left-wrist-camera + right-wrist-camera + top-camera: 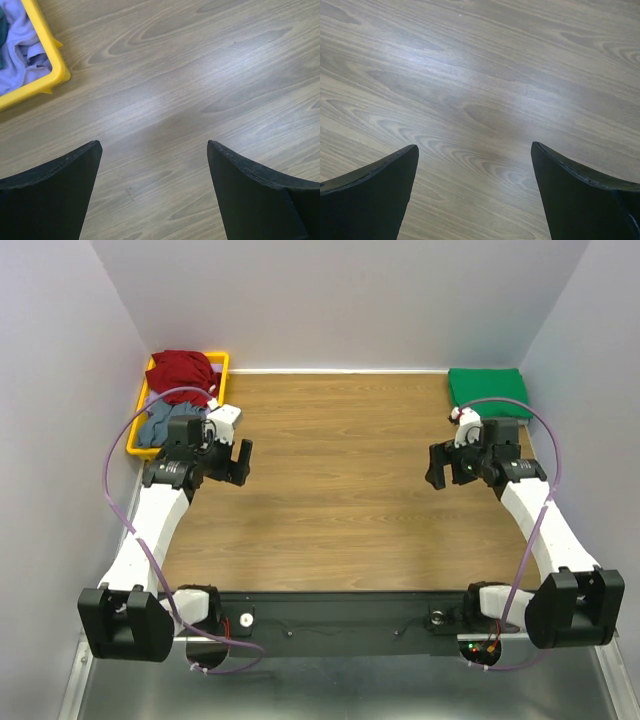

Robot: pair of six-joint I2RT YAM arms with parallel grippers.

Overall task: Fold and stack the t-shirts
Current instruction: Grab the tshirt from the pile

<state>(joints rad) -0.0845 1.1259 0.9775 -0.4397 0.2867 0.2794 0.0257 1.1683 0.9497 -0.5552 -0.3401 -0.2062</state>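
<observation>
From above, the dark red t-shirt (181, 367) lies heaped at the far end of a yellow tray (222, 371) in the wooden table's (340, 490) far-left corner, with the grey-blue t-shirt (156, 428) crumpled at the tray's near end. The green t-shirt (487, 387) sits folded flat in the far-right corner, on the bare wood. The left gripper (231, 462) hangs beside the tray and the right gripper (447, 466) near the green shirt. Both have their jaws spread wide, holding nothing.

At the left wrist, the jaws stand wide apart over plain wood grain. A corner of the yellow tray shows at upper left, and rumpled cloth of the lavender t-shirt (19, 50) lies inside it, well apart from the jaws.

At the right wrist, the jaws are equally wide, framing only tabletop, with no cloth in view.
</observation>
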